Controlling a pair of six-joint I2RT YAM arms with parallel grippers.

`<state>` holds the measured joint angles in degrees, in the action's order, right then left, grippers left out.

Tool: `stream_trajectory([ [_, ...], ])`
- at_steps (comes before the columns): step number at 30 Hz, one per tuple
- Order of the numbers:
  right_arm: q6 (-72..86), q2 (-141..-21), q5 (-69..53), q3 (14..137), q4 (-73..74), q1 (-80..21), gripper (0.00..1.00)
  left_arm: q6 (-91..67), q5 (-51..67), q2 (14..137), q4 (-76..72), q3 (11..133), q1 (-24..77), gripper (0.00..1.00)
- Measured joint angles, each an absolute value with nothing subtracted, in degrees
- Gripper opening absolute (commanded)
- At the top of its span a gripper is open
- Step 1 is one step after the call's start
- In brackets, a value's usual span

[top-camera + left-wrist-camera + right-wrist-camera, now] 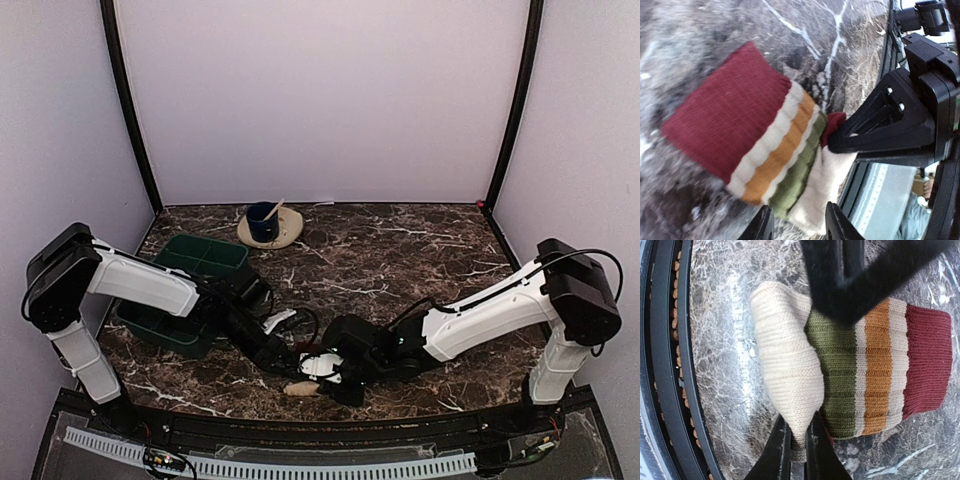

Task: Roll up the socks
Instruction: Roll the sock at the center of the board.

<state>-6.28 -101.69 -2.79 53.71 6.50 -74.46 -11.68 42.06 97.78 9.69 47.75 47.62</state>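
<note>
- Socks, a soft knitted bundle with a dark red cuff, white, orange and green stripes and a cream fold: shown lying on the dark marbled tabletop close to its near edge, between the two grippers and apart from the green plastic tray.
- Whether the cream fold belongs to the plain sock or to the striped sock's foot cannot be told.
- Right gripper: the jaws are seen nearly together, with the lower corner of the cream fold pinched between them. In the left wrist view a red scrap of fabric is also seen at its tip.
- Left gripper: the jaws are seen parted, one to either side of the cream end. No pinch is evident.
- Step in hand, as judged: the cream end is being turned over onto the stripes. The roll is barely begun, since most of the striped length is seen lying flat.
- For a good roll, the pinched corner is best carried toward the red cuff in a low arc, so that the layers are lapped and not dragged across the marble.
- The parted left jaws are best closed on the opposite edge of the fold, so that both edges are advanced together.
- Risk, as judged: if the soft fabric is pulled from one corner only, a skewed, loose roll is to be expected.
</note>
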Motion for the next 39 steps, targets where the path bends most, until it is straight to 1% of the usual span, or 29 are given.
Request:
stream_trajectory([
  [5, -4.4, -101.7, -6.9, 53.7, 6.5, -72.6, 0.05, -13.7, 36.1, 92.7, 6.7, 44.4, 47.1, 0.37],
  [9, -3.0, -101.9, -11.3, 53.7, 6.5, -70.5, 0.05, -15.8, 31.9, 87.8, 1.5, 40.5, 47.0, 0.38],
  [18, -1.1, -103.9, -22.0, 54.9, 7.4, -65.6, 0.05, -18.0, 27.9, 81.0, -9.0, 32.0, 47.6, 0.38],
  [23, -1.2, -106.1, -27.9, 57.1, 9.5, -63.4, 0.05, -16.6, 23.0, 78.2, -11.3, 31.0, 52.6, 0.4],
  [28, -1.5, -107.9, -32.5, 58.8, 11.4, -61.7, 0.05, -13.4, 19.0, 77.9, -12.0, 31.0, 57.6, 0.41],
  [39, -2.5, -110.1, -39.9, 59.4, 12.5, -58.9, 0.05, -6.1, 15.0, 75.7, -11.6, 30.7, 60.8, 0.41],
])
